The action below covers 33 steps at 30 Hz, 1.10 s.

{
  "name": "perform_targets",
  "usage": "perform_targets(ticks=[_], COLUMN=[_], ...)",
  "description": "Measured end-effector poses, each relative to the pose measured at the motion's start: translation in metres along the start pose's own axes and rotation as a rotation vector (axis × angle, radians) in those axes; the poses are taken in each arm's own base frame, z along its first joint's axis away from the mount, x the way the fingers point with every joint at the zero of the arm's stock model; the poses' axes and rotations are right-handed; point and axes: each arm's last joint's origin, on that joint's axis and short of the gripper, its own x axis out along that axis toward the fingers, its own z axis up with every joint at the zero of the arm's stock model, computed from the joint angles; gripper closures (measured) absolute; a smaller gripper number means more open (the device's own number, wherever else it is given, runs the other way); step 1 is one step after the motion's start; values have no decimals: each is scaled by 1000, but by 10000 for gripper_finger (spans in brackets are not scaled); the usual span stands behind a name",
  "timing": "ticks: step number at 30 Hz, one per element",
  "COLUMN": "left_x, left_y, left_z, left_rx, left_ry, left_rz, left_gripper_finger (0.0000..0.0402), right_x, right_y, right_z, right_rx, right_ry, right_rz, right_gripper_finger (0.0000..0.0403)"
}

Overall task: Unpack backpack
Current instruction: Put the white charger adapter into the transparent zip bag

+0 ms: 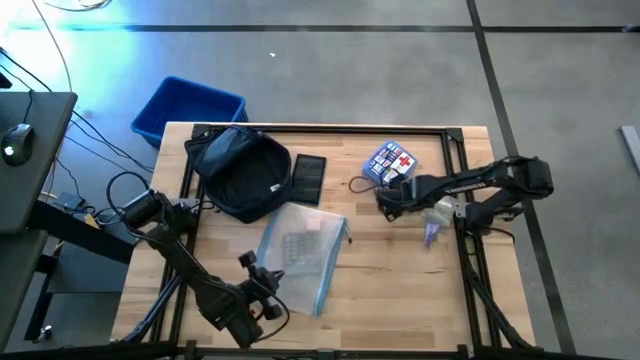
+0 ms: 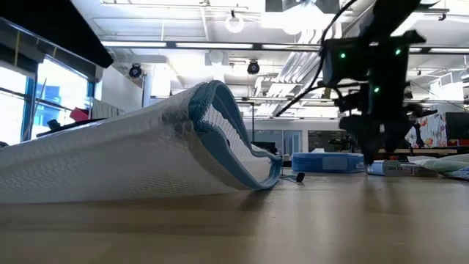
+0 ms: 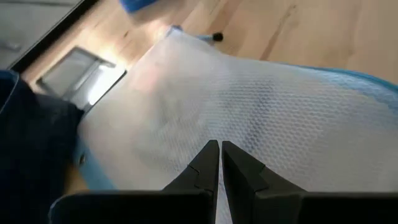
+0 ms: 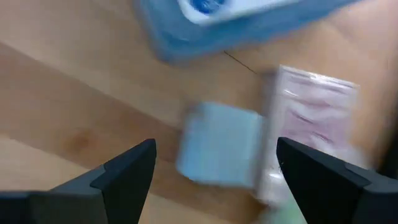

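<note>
At the far left of the wooden table (image 1: 400, 300), close to the back edge, lies the backpack (image 1: 240, 172), a dark navy, nearly black soft bag slumped flat in a rounded heap, with a small white label on the side toward the table's middle and its top seemingly gaping toward the far corner. Whether anything is left inside cannot be told, since the opening shows only dark fabric. Judging by what already lies spread on the wood, the unpacking looks well advanced: a dark flat rectangular item (image 1: 308, 178) rests just beside the bag, a clear mesh zip pouch with blue trim (image 1: 303, 252) lies nearer the front, a small blue pouch with a red cross (image 1: 390, 161) sits further right, and a pale wrapped packet (image 1: 436, 222) lies beside the right arm. What remains, as a judgement, is a check of the bag for leftovers and perhaps a tidying of the pieces. A bright blue plastic bin (image 1: 186, 108) stands on the floor beyond the table's far left corner. The left gripper (image 1: 262, 296) waits at the front edge, hanging low over the near end of the mesh pouch with its fingers pressed together on nothing. The right gripper (image 1: 386, 203) is poised just above the wood near the red-cross pouch, its fingers spread wide and empty, with a small pale blue packet (image 4: 217, 144) lying on the table between them in the right wrist view.
</note>
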Motion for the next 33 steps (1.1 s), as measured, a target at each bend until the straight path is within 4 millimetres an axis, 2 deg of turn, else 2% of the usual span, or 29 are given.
perform_targets(ticks=[6, 12, 15, 20, 24, 27, 31, 33], left_x=[1, 1, 1, 1, 1, 1, -1, -3], left_y=[0, 0, 0, 0, 0, 1, 15, 25], left_z=[-1, -1, -1, -1, -2, -4, -11, -17], left_rx=[6, 2, 2, 0, 2, 10, -28, -79], left_ry=[1, 0, -1, 0, 23, 66, 231, 351], left_rz=[3, 1, 1, -1, -10, -10, 66, 147], left_gripper_finger=[402, 402, 402, 402, 402, 402, 402, 402], right_x=[13, 17, 17, 14, 0, -19, -53, -66], right_y=[-9, -10, -8, 0, 20, 48, 89, 109], right_z=[-1, -4, -5, -11, -28, -45, -72, -84], right_rx=[38, 29, 25, -12, -124, -208, -298, -337], right_ry=[26, 17, 14, 9, -4, -47, -158, -185], right_rz=[-16, 3, 15, 49, 145, 320, 624, 710], right_gripper_finger=[95, 114, 146, 235, 240, 240, 240, 240])
